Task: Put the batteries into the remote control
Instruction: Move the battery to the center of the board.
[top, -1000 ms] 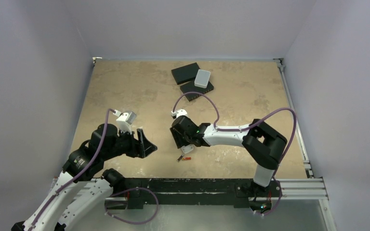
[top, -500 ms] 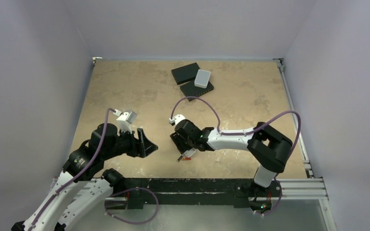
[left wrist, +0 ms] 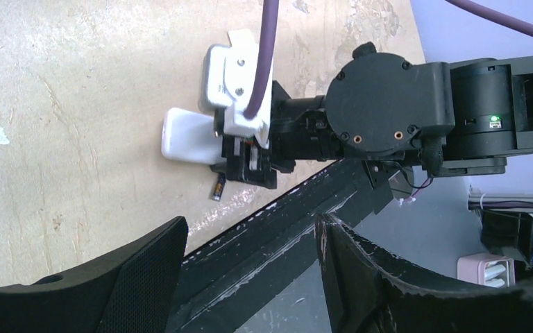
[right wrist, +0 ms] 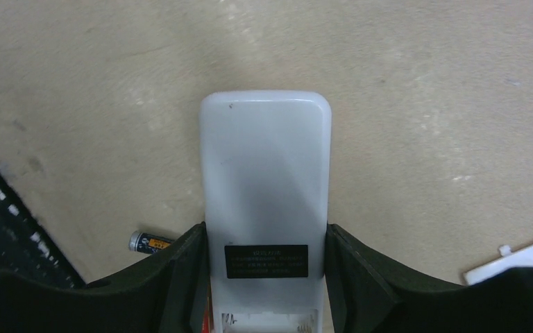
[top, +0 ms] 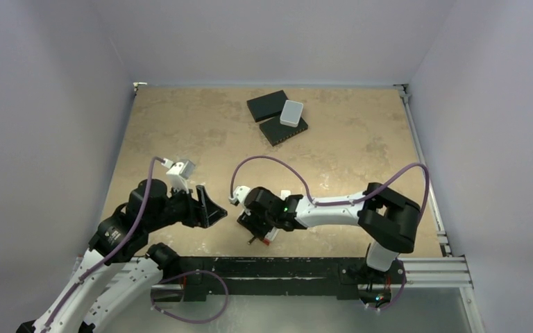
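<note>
The right gripper (right wrist: pixel 264 272) is clamped on the long sides of the white remote control (right wrist: pixel 264 187), whose plain back with its dark label faces up, close to the table's (top: pixel 180 125) near edge at centre. One dark battery (right wrist: pixel 146 242) lies on the table just left of that gripper's left finger. The left gripper (top: pixel 208 208) hangs to the left, jaws apart and empty.

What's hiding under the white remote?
The tan table shows around the remote control. One dark battery peeks out beside it. Anything directly underneath, and the remote's front side, is covered.
</note>
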`<action>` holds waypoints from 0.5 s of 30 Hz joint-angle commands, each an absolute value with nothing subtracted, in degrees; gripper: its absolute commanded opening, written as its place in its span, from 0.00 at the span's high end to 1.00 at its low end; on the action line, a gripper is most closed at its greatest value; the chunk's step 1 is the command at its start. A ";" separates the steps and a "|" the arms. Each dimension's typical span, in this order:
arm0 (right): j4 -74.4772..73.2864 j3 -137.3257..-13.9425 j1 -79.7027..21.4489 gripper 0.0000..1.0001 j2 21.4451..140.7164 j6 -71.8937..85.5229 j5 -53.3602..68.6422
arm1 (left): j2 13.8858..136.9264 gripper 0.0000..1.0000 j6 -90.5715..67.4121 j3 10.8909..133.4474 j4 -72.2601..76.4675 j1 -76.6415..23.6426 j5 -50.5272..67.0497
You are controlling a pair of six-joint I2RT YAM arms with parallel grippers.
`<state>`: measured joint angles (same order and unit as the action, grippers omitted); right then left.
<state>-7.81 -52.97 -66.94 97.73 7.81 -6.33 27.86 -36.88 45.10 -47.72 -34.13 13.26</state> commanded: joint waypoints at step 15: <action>-18.91 -57.69 -69.61 0.53 95.84 -4.93 -0.14 | 25.72 0.33 -37.38 45.40 -48.26 -34.01 13.65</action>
